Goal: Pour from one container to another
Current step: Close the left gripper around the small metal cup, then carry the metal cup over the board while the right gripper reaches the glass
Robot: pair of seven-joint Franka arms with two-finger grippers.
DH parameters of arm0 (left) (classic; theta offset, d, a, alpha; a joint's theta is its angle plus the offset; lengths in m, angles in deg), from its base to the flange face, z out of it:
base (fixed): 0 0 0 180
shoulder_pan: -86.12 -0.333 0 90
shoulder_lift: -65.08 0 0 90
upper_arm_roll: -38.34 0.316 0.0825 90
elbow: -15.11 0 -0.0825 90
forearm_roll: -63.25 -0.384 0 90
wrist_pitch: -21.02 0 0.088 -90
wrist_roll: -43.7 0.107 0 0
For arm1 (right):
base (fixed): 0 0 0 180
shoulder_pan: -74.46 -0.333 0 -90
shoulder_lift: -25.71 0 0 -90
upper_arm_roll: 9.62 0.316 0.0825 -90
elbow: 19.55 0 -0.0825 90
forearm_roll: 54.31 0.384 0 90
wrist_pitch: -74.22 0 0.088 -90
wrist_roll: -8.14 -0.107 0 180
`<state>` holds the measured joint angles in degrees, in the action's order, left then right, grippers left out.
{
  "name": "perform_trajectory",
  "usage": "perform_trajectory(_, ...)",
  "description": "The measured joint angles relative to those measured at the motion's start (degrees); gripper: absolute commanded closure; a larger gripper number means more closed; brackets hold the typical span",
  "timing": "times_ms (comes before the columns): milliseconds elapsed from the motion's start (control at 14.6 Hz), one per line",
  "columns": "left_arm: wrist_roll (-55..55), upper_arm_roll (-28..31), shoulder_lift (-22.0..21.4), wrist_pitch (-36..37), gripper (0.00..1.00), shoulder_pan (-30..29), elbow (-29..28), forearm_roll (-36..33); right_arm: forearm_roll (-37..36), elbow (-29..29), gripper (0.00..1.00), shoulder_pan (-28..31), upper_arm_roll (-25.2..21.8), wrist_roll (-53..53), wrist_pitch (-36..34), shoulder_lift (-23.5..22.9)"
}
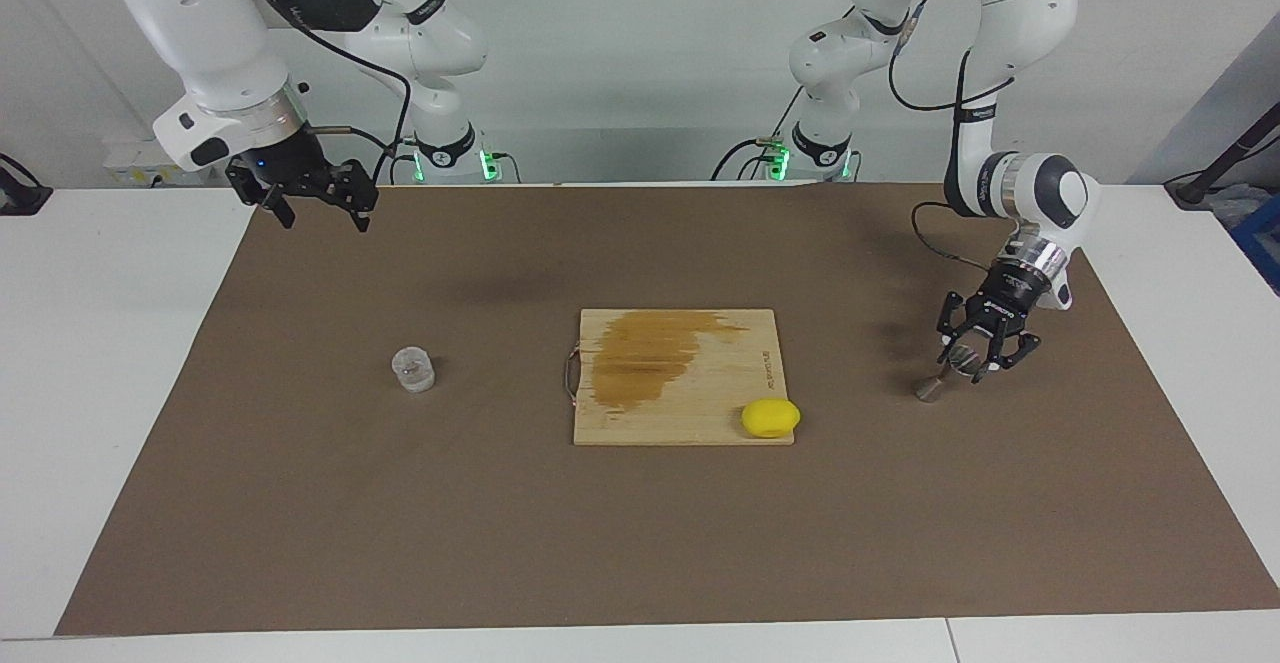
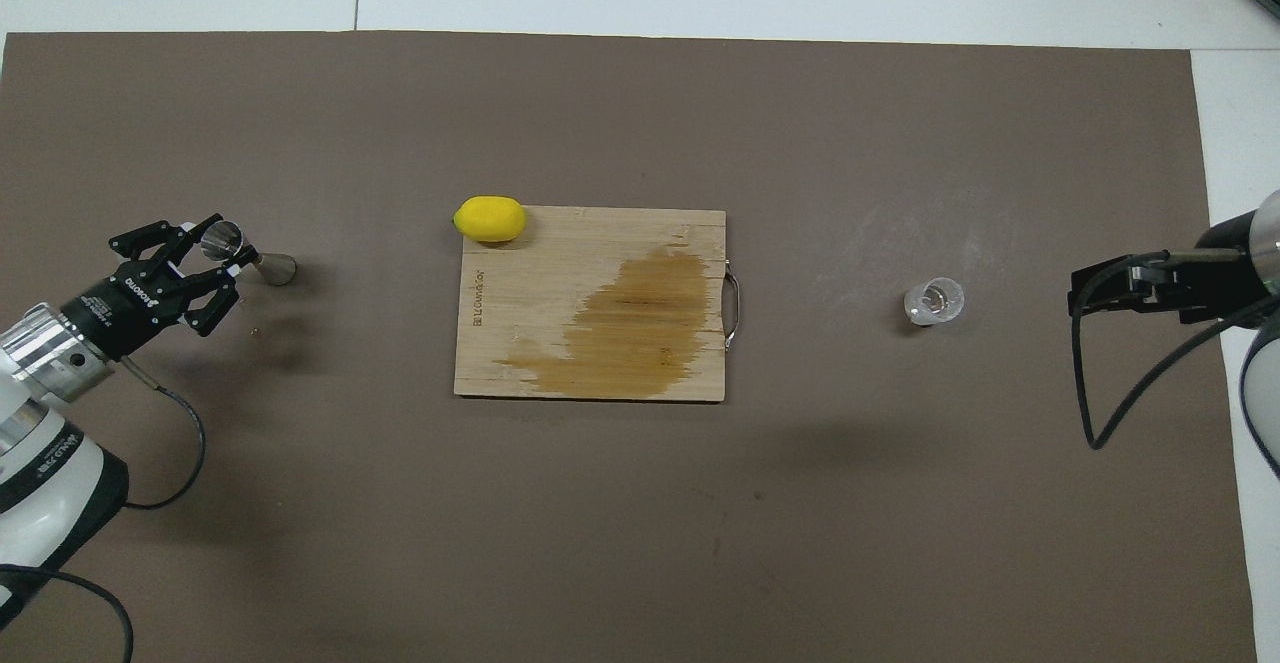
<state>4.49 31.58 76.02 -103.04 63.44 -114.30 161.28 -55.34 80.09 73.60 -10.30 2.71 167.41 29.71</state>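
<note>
The metal jigger (image 1: 932, 389) (image 2: 273, 268) stands upright on the brown mat toward the left arm's end, its lower cone on the mat. My left gripper (image 1: 968, 361) (image 2: 216, 249) is shut on its upper cone, coming at it low and slanted. The small clear cup (image 1: 413, 369) (image 2: 934, 301) stands upright on the mat toward the right arm's end, with nothing touching it. My right gripper (image 1: 312, 205) (image 2: 1100, 288) hangs open in the air over the mat toward the right arm's end, well apart from the cup.
A wooden cutting board (image 1: 745, 358) (image 2: 500, 343) with a dark stain and a metal handle lies mid-mat between cup and jigger. A yellow lemon (image 1: 770, 417) (image 2: 489, 219) sits on the board's corner farthest from the robots, toward the left arm's end.
</note>
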Motion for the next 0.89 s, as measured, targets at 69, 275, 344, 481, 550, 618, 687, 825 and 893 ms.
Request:
perform_trajectory(69,0.01,-0.02,0.0,-0.07,0.69,0.01,0.0,0.0,0.0,0.0,0.01,0.04,0.0,-0.35,0.53,0.0)
perform_trajectory(275,0.14,-0.07,-0.18,-1.1,1.0,0.63,0.11,0.04,0.0,0.0,0.01,0.23,-0.01,-3.6,1.28,0.0)
perform_trajectory(344,0.14,-0.13,-0.45,-2.32,1.0,1.27,0.13,0.07,0.0,0.0,0.01,0.28,-0.01,-5.19,1.31,0.0)
perform_trajectory(481,0.14,-0.23,-1.16,-5.54,1.0,3.21,0.29,0.14,0.0,0.0,0.05,0.41,-0.02,-8.43,1.31,0.0)
perform_trajectory(550,0.03,-0.28,-1.54,-7.12,1.0,4.35,0.39,0.2,0.0,0.0,0.05,0.56,-0.03,-10.1,1.31,0.0)
perform_trajectory(618,-0.34,-0.38,-1.98,-8.17,1.0,5.33,0.55,0.34,0.0,0.0,0.05,0.69,-0.05,-12.05,1.31,0.0)
perform_trajectory(687,-1.3,-0.43,-2.58,-8.87,1.0,6.16,0.83,0.49,0.01,0.0,0.05,0.81,-0.07,-14.55,1.31,0.0)
perform_trajectory(825,-4.76,-0.47,-4.31,-9.65,1.0,7.43,1.41,0.54,0.34,0.0,0.07,1.03,-0.08,-20.97,1.31,0.0)
perform_trajectory(893,-7.21,-0.54,-5.38,-9.93,1.0,8.12,1.62,0.54,1.52,0.0,0.08,1.4,-0.11,-24.44,1.31,0.0)
